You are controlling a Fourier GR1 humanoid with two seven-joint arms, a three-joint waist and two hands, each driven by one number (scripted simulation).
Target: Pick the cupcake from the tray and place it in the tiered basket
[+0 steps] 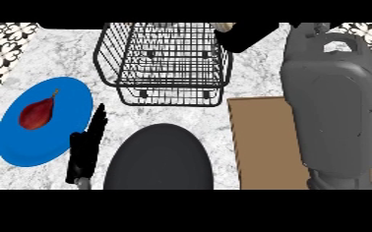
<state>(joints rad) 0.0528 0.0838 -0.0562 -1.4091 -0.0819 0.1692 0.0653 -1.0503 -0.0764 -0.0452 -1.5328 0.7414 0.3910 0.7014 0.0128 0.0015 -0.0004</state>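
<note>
My right forearm reaches up the right side, and its black hand is at the back right corner of the black wire tiered basket. The hand is curled round a small cream thing, which seems to be the cupcake; only a sliver of it shows past the fingers, just over the basket's rim. The brown tray lies at the lower right, partly under my forearm, with nothing showing on its visible part. My left hand rests open at the lower left, fingers pointing up.
A blue plate at the left carries a dark red, drop-shaped piece of food. A dark grey round shape fills the lower middle. Patterned tiles edge the marble counter at the far left.
</note>
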